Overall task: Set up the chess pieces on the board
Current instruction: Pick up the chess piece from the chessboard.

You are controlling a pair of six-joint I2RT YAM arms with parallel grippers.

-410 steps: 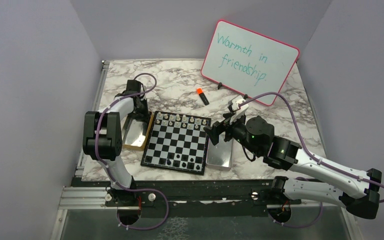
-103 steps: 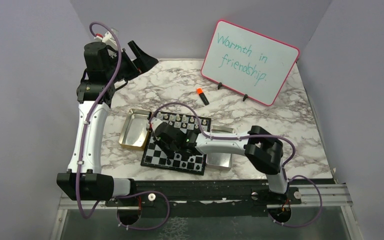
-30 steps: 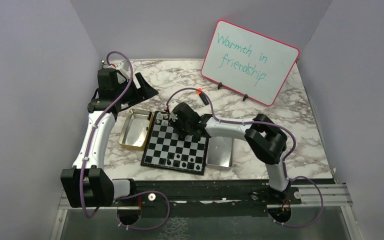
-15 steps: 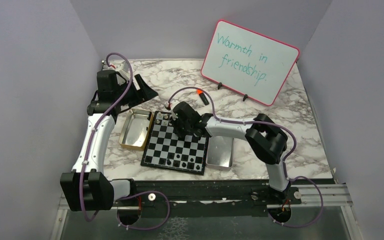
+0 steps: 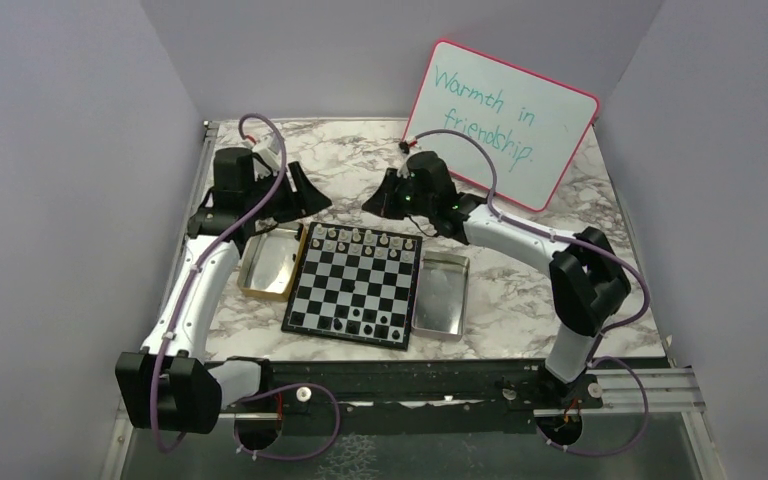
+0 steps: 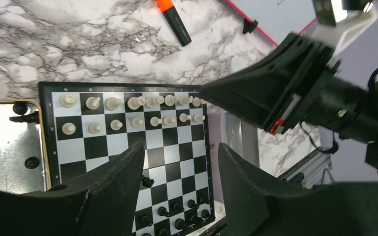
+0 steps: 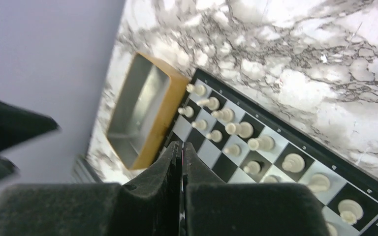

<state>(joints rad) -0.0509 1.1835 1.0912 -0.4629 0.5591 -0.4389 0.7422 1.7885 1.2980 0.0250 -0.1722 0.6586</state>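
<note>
Marble-pattern table top [image 5: 350, 160] carried the small square chessboard w/ black and silvery-white checks [image 5: 355, 285]. It lay between a gold-coloured metal tray [image 5: 256, 262] on its left and a rectangular silver metal tray [image 5: 440, 295] on its right.

Progress, as I judged it: more than half done. The tiny pale silvery-white chess pieces [image 5: 360, 238] stood in two rows along the far edge of the chessboard, approx. one per square, and in the left wrist view both rows looked full or nearly so. The tiny black chess pieces [image 5: 365, 322] were fewer. Some stood at the near edge w/ gaps, and one stood alone a bit further in. So the black side was the part left to do. Inside the gold tray were a few small dark things, prob. black pcs, but I could not tell for sure.

The left gripper [image 6: 179, 147] hung in the air by the far-left corner of the chessboard, fingers apart, nothing between them. The right gripper [image 7: 182, 145] hung over the far edge, fingers pressed together, holding nothing that I could see.

Writing: the pink-framed whiteboard [image 5: 500, 125] at the back read "Warmth in friendship." in teal handwriting. The marks on the chessboard's rim were too small to read. The black marker w/ orange cap [image 6: 173, 19] showed no readable label, and I saw no brand anywhere.
</note>
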